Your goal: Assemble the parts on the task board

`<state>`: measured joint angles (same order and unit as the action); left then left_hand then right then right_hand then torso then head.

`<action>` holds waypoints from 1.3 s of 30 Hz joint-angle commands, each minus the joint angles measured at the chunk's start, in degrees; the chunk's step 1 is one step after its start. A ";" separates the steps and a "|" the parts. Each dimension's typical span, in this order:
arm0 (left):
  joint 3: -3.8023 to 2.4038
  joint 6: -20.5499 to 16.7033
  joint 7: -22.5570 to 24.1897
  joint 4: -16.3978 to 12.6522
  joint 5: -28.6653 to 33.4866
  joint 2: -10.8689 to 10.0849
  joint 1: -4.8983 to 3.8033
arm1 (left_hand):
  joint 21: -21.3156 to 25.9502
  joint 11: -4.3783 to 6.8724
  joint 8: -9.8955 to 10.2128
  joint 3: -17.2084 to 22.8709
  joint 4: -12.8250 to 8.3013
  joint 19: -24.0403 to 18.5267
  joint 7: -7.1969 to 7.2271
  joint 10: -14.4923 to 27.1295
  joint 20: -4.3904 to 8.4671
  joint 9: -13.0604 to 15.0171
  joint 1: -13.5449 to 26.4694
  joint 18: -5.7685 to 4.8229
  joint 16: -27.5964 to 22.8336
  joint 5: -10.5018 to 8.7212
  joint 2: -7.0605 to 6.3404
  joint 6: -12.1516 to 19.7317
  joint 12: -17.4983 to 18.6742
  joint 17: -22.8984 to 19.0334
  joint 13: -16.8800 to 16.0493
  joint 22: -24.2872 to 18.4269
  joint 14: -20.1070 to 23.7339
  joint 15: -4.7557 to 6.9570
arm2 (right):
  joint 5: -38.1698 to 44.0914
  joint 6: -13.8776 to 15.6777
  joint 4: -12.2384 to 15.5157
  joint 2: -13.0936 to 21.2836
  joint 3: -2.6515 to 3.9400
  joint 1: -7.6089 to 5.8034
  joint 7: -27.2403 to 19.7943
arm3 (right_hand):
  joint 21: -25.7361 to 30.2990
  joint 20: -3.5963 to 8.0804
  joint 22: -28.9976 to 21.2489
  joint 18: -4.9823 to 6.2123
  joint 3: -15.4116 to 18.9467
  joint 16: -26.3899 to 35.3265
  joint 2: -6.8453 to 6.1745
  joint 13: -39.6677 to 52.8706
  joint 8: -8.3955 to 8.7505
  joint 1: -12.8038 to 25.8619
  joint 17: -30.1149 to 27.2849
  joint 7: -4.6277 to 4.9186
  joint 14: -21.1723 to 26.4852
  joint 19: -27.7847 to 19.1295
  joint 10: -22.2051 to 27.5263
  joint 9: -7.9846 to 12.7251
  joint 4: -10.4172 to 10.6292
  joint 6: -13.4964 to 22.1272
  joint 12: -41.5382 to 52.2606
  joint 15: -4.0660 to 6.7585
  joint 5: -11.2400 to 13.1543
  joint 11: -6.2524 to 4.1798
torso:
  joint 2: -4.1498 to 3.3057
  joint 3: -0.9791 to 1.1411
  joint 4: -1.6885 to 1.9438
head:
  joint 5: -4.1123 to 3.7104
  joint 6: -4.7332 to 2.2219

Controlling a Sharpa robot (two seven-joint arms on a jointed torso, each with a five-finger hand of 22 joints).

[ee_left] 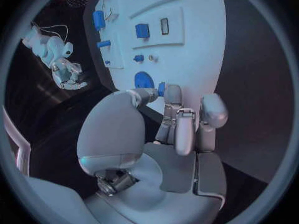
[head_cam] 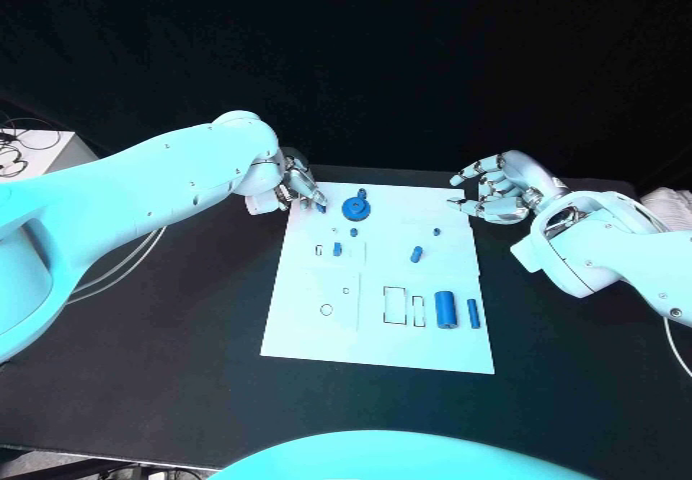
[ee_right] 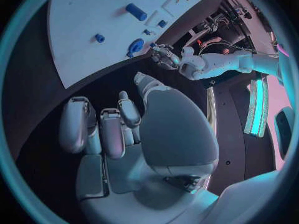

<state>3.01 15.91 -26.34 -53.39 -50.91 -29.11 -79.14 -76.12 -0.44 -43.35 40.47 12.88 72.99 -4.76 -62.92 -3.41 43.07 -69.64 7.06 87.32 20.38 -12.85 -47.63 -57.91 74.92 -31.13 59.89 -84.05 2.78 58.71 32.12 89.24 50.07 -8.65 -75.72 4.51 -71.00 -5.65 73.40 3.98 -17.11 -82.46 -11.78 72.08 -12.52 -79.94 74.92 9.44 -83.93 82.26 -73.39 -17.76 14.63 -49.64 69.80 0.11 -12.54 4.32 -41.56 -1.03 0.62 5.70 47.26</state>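
The small marks and slots on the task board (head_cam: 378,345) are too tiny to make out well. The little parts in the middle are hard to tell apart.

The table (head_cam: 188,330) is black, and the room behind it is dark. The white board lies flat in the middle of the table.

A round blue part (head_cam: 356,208) sits near the far edge of the board. A small blue piece (head_cam: 417,254) lies tilted near the middle. Two long blue parts stand side by side near the board's right side: a thick blue cylinder (head_cam: 446,309) and a thin blue pin (head_cam: 472,313) just beside it. Another small blue part (head_cam: 338,249) sits toward the left of the board.

The left hand (head_cam: 297,186) is at the far left corner of the board, close to the round blue part. In the left wrist view its fingers (ee_left: 185,129) are curled in, with a small blue part in them. I cannot tell if a fingertip touches the round part.

The right hand (head_cam: 495,188) hangs off the far right corner of the board, over the black table. Its fingers (ee_right: 112,132) are bent in, and it holds nothing.
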 commanded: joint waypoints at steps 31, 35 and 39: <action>2.13 -13.18 -1.36 -23.87 -2.91 -13.11 1.21 | -3.67 1.98 0.48 11.37 -14.49 4.34 1.94 -7.80 1.67 1.90 4.61 -2.07 2.08 13.05 -1.98 -5.13 -4.18 13.84 -7.49 6.55 -5.57 1.94 | -24.19 7.65 -5.24 -0.55 -0.02 0.01 -18.01 | 67.44 -7.93 -60.54 6.53 -14.23 74.99 -2.53 -64.74 1.08 1.38 -49.64 4.11 25.82 -24.79 15.04 1.24 -4.80 2.72 -60.04 -7.58 -2.61 5.71 | 0.77 0.04 0.71 | 0.44 0.92; 2.56 -12.54 -1.56 -24.24 -3.57 -13.02 1.48 | -3.67 1.98 0.48 11.37 -14.49 4.34 1.94 -7.80 1.67 1.90 4.61 -2.07 2.08 13.05 -1.98 -5.13 -4.18 13.84 -7.49 6.55 -5.57 1.94 | -25.49 7.59 -5.81 -0.68 -0.03 0.01 -18.87 | 67.47 -8.34 -62.84 6.55 -14.07 76.47 -2.27 -66.66 1.56 2.06 -51.70 4.33 26.44 -25.79 15.17 1.62 -5.80 2.90 -61.10 -8.00 -2.71 6.01 | 0.78 0.08 0.64 | 0.48 1.16; 2.87 -11.87 -1.66 -24.62 -4.75 -12.81 1.79 | -3.67 1.98 0.48 11.37 -14.49 4.34 1.94 -7.80 1.67 1.90 4.61 -2.07 2.08 13.05 -1.98 -5.13 -4.18 13.84 -7.49 6.55 -5.57 1.94 | -26.35 7.53 -6.03 -0.75 -0.03 0.01 -19.91 | 67.53 -8.99 -65.82 6.55 -13.71 78.30 -1.84 -68.40 1.99 2.82 -54.24 4.37 27.51 -28.41 15.49 2.04 -6.89 2.90 -62.67 -8.43 -2.83 6.28 | 0.71 0.06 0.65 | 0.40 1.35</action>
<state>5.84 3.52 -27.61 -77.72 -53.62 -42.10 -77.45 -79.60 0.71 -42.69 39.13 11.53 77.00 -2.84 -69.36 -1.64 45.06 -65.24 6.14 89.14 33.14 -14.98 -52.37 -61.69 74.92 -38.57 66.39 -84.06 4.19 35.22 39.17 83.29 49.41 -8.71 -75.72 -12.16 -3.64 -14.55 8.00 10.18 -30.77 -4.36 -13.50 3.86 -10.73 -77.58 20.99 11.97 -56.78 54.29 -57.91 -15.77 8.04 -47.18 7.40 -8.38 -15.00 10.15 -40.78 -0.98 1.31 6.16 48.44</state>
